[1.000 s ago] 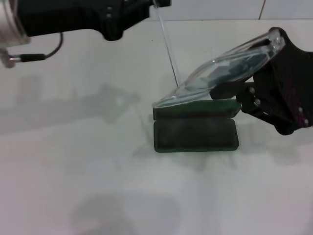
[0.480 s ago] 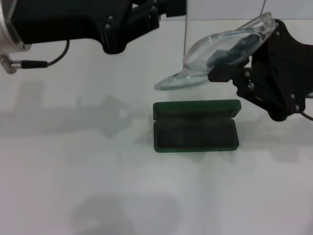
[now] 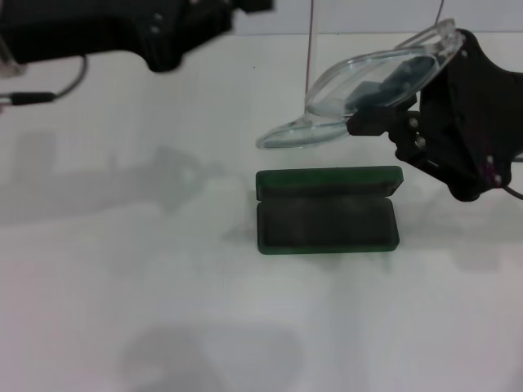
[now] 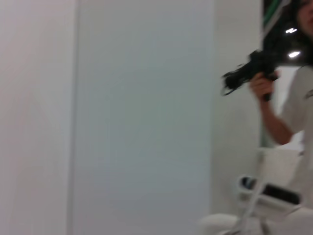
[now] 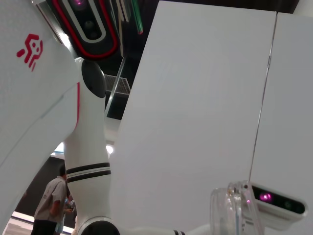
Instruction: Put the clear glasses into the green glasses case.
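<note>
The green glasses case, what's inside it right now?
Nothing: the green glasses case lies open, showing only dark lining. The clear glasses are in the air beyond it, held by the right gripper.

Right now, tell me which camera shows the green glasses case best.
The head view: the green glasses case lies open on the table, whole and unblocked, below the clear glasses held by the right gripper. Neither wrist view shows the case.

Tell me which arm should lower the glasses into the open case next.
Right. The right gripper already holds the clear glasses in the air just behind the open green glasses case. The left gripper is up at the far left, away from both.
</note>
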Tool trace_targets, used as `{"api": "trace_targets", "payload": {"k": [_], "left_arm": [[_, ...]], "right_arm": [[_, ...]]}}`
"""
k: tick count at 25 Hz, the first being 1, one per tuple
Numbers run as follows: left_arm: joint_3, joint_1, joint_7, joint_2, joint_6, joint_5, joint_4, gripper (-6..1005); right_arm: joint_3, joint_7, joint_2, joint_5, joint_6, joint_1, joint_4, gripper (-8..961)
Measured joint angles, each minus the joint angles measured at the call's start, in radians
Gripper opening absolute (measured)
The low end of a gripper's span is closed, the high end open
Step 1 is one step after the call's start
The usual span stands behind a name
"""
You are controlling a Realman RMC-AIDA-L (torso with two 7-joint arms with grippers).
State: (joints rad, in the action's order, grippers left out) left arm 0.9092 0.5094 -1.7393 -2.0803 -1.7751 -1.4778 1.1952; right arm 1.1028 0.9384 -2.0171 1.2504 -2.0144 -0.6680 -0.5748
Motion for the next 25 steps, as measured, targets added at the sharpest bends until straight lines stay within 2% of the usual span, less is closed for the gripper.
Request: {"api": "trace_targets", "payload": {"k": [3, 5, 8, 19, 25], "left_arm": [[-0.017, 0.001, 0.002, 0.001, 0.003, -0.011, 0.001, 34], [-0.083, 0.001, 0.005, 0.002, 0.006, -0.033, -0.002, 34], [-0.085, 0.001, 0.007, -0.001, 0.007, -0.029, -0.006, 34], [0.025, 0.02, 0.003, -0.007, 0.042, 0.029, -0.007, 34], [0.04, 0.025, 0.004, -0.008, 0.058, 0.03, -0.009, 34]], "right_arm": [[0.0, -0.002, 0.0, -0.009, -0.005, 0.001, -0.004, 55], [0.0, -0.002, 0.0, -0.009, -0.004, -0.002, -0.004, 55], [0.0, -0.007, 0.001, -0.009, 0.004, -0.012, 0.0, 55], [0.001, -0.013, 0.001, -0.009, 0.011, -0.025, 0.006, 56], [0.004, -0.013, -0.001, -0.01, 0.011, -0.021, 0.006, 55]]}}
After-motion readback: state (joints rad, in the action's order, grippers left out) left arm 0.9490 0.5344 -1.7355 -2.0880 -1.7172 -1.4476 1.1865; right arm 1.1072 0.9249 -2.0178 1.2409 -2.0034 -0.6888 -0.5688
